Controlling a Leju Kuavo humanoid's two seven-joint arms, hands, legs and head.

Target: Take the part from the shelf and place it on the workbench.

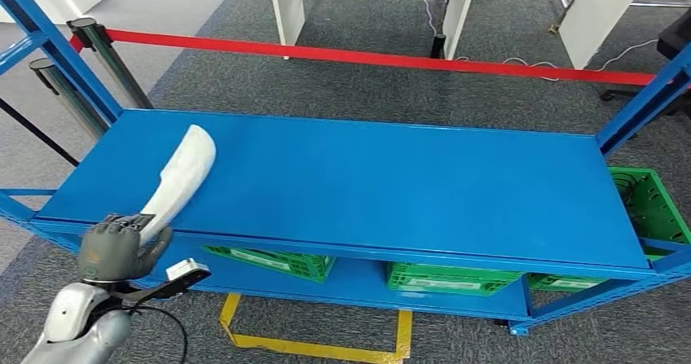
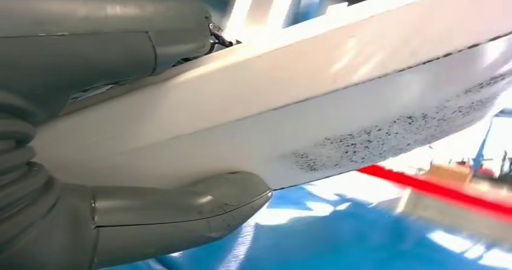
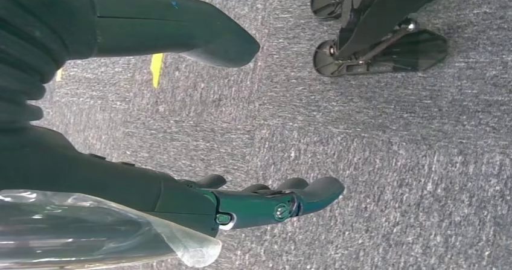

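The part [image 1: 181,177] is a long, curved white piece with a rounded far end. My left hand [image 1: 114,250] grips its near end at the front left corner of the blue shelf [image 1: 391,185], and the rest of it slants up over the shelf top. Up close in the left wrist view, the part [image 2: 314,107] runs between the grey thumb and the fingers [image 2: 175,215], with dark speckles on its underside. My right hand [image 3: 181,119] hangs over the grey carpet with thumb and fingers apart and nothing in it.
Green crates [image 1: 273,262] sit on the shelf's lower level, another green crate [image 1: 652,205] at its right end. A red barrier tape [image 1: 383,56] on posts [image 1: 106,59] runs behind the shelf. White table legs [image 1: 285,10] stand beyond. Yellow floor tape [image 1: 310,344] lies below.
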